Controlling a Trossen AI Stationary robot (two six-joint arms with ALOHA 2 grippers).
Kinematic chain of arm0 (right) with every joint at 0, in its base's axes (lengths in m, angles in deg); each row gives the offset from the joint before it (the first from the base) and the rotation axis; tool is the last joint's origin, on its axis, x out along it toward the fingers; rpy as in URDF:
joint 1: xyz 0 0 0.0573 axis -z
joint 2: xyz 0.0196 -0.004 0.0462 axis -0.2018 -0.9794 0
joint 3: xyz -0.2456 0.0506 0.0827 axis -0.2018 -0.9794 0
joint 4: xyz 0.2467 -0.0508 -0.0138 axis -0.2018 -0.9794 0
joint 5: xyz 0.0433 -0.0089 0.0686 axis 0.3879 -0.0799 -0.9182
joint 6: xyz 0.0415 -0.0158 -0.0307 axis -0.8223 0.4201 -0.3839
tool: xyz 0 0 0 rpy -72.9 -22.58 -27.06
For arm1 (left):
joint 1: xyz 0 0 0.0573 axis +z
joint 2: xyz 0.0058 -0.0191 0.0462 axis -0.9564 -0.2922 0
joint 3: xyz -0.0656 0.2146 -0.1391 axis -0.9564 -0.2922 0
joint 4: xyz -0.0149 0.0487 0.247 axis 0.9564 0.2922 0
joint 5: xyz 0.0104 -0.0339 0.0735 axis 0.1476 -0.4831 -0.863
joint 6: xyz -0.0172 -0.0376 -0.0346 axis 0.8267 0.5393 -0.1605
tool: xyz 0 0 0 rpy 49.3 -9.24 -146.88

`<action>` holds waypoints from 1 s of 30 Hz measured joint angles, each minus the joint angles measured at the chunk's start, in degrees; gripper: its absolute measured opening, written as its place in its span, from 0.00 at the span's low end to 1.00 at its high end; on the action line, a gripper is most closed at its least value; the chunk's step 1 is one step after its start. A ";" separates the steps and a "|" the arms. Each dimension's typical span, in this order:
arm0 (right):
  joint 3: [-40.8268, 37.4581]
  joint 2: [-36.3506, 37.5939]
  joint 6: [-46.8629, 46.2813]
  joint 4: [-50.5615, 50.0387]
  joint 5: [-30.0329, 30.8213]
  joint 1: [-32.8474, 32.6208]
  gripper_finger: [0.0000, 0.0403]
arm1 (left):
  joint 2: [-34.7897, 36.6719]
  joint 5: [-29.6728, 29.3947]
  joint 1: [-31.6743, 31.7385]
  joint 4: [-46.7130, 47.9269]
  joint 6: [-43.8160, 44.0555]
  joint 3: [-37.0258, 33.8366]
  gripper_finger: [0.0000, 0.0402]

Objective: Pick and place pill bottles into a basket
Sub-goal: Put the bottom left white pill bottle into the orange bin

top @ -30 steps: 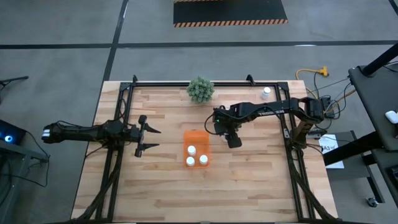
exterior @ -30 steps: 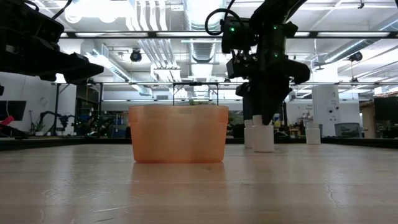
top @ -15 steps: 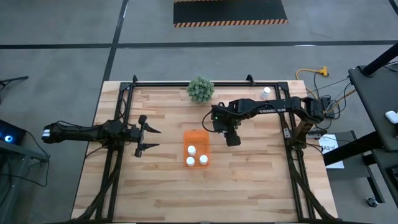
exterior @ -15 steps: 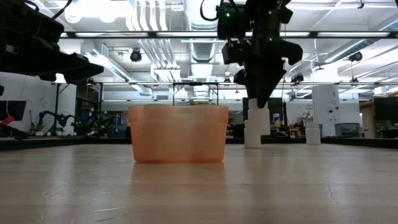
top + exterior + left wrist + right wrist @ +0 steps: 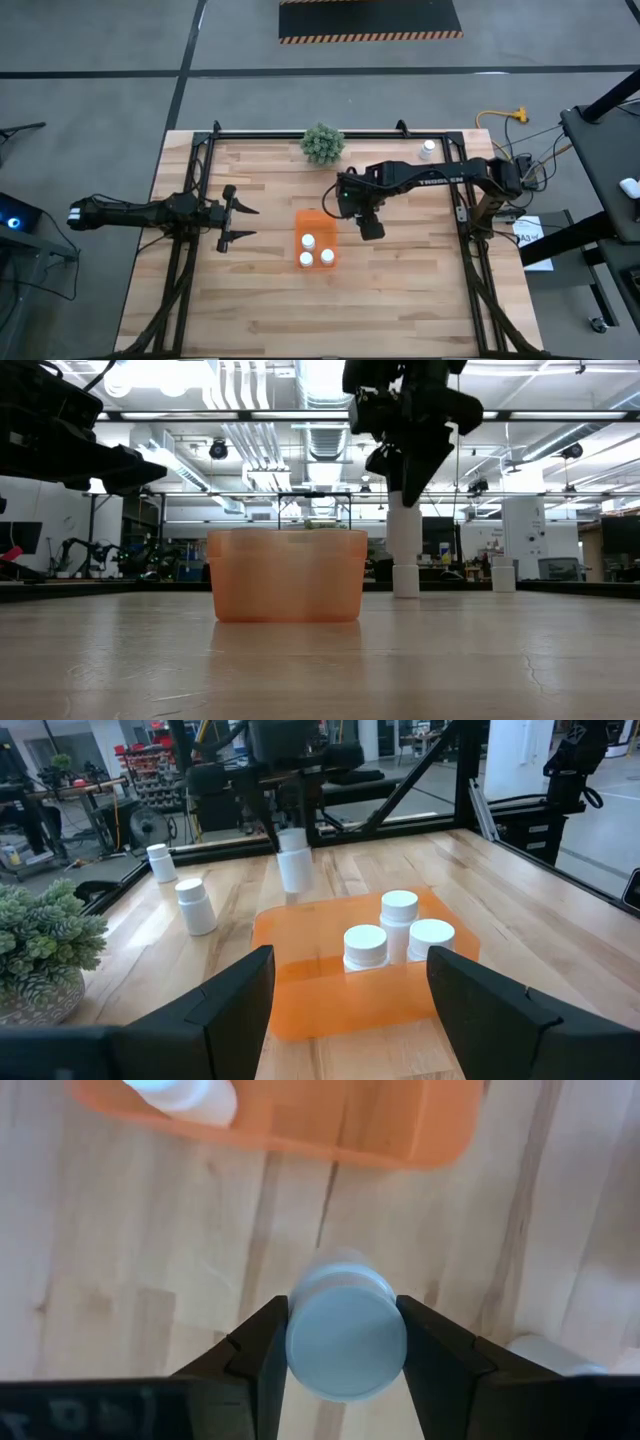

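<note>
The right pincer hangs above the desk just beside the orange basket, on its right-hand side in the high view. Its two dark fingers are closed on a white pill bottle: in the right wrist view they press against opposite sides of the round cap, with no gap showing. The bottle hangs upright and clear of the wood; the low view shows it lifted above another bottle that stands on the desk behind it. From the left wrist view the carried bottle sits just beyond the far rim of the basket, not yet over it.

Three bottles already stand inside the basket, grouped toward its near end in the high view; the left wrist view shows their caps close together, two of them touching.

Outside the basket, one bottle stands near the far right corner of the desk. The left wrist view shows two bottles standing apart from the basket on the wood.

The left pincer waits well to the left of the basket, its fingers spread wide apart and holding nothing.

A small green plant sits at the far edge of the desk, beyond the basket.
</note>
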 joint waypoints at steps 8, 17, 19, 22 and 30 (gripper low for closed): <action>2.63 0.00 -1.08 -0.07 0.11 -2.55 0.37 | 0.00 0.00 0.00 0.00 0.00 0.00 0.61; 9.41 -4.48 -1.08 -2.66 0.15 -4.48 0.37 | 0.00 -0.02 0.00 0.00 0.00 0.00 0.61; 11.96 -6.06 -1.08 -4.30 0.13 -4.60 0.37 | 0.00 -0.01 -0.02 -0.05 0.01 0.00 0.61; 15.33 -7.70 -1.00 -4.90 0.12 -4.82 0.37 | 0.00 0.00 -0.01 -0.02 0.01 0.00 0.61; 23.55 -13.36 0.92 -7.14 -0.06 -5.80 0.37 | 0.00 0.00 0.00 0.00 0.00 0.00 0.61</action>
